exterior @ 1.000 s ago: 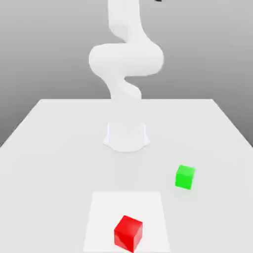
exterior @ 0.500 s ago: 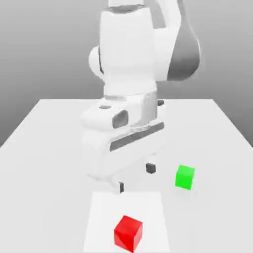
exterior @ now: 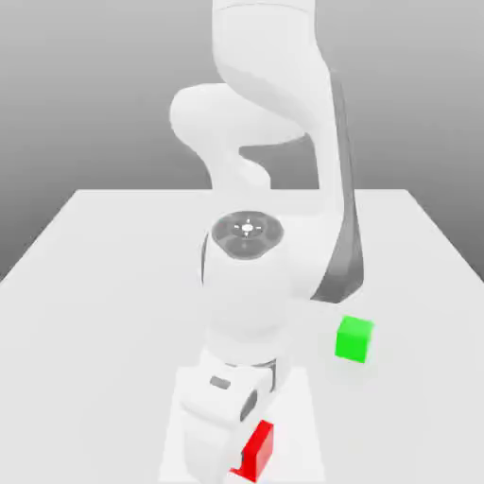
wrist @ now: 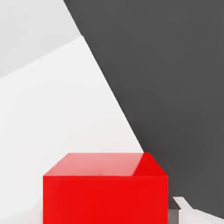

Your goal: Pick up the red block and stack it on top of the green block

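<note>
From my station I have the white Panda arm [exterior: 248,298] reaching down over the pale square patch [exterior: 295,402] on the white table [exterior: 95,331], with its two-finger gripper [wrist: 105,214] at the small, glossy, bright red cube [wrist: 105,199]. The fingers are narrowed onto the cube's opposite sides; in the hand view I read that as a grip, though one side is harder to make out. The red cube sits low at the patch, partly behind the hand in the exterior view, and I can't see any clear lift. The small, plain, bright green cube [exterior: 353,340] stands apart on the table, towards the exterior view's right, its top free. So I'd call the reach done and the grasp about made, with most of the job ahead: I need to raise the red cube, carry it across, line it up over the green one, lower it, let go and back away.
</note>
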Robot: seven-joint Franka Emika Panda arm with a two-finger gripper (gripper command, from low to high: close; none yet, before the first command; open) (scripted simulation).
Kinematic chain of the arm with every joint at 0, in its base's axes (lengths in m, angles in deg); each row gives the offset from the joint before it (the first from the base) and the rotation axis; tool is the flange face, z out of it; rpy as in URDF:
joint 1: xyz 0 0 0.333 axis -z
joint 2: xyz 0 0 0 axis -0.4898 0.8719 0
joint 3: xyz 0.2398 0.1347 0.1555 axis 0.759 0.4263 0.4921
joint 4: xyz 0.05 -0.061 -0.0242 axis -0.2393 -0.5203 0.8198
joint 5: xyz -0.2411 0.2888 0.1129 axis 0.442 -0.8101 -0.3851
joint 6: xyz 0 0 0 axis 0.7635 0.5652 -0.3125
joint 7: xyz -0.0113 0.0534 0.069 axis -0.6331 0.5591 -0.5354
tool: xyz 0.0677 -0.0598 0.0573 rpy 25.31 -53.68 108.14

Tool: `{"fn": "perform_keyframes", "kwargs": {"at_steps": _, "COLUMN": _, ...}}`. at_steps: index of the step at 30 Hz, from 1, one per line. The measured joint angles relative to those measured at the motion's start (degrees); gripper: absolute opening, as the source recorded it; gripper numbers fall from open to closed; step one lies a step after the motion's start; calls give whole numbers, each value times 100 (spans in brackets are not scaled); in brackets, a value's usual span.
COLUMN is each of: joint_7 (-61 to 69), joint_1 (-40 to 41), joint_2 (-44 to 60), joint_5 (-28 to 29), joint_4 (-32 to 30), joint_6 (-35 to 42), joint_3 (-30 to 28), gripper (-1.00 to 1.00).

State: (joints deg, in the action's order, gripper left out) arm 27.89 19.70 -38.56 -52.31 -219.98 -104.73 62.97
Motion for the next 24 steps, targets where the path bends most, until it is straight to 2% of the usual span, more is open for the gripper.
{"fn": "perform_keyframes", "kwargs": {"at_steps": 6, "joint_7": -281, "joint_1": -187, "joint_2": -968, "joint_5": 420, "joint_4": -177, "joint_6": 780, "joint_3": -247, "gripper": -100}}
{"fn": "perform_keyframes", "kwargs": {"at_steps": 9, "joint_7": 384, "joint_1": -392, "joint_2": -1525, "joint_5": 340, "joint_4": -626, "joint_6": 898, "joint_3": 109, "gripper": -100}}
{"fn": "perform_keyframes", "kwargs": {"at_steps": 15, "joint_7": 1984, "joint_1": -1427, "joint_2": -2651, "joint_5": 166, "joint_4": -1672, "joint_6": 971, "joint_3": 579, "gripper": -100}}
{"fn": "perform_keyframes", "kwargs": {"at_steps": 22, "joint_7": 3472, "joint_1": -2327, "joint_2": -3966, "joint_5": 540, "joint_4": -2915, "joint_6": 1014, "joint_3": 1047, "gripper": -100}}
{"fn": "perform_keyframes", "kwargs": {"at_steps": 24, "joint_7": 3625, "joint_1": -2418, "joint_2": -3904, "joint_5": 647, "joint_4": -3064, "joint_6": 803, "joint_3": 1122, "gripper": -100}}
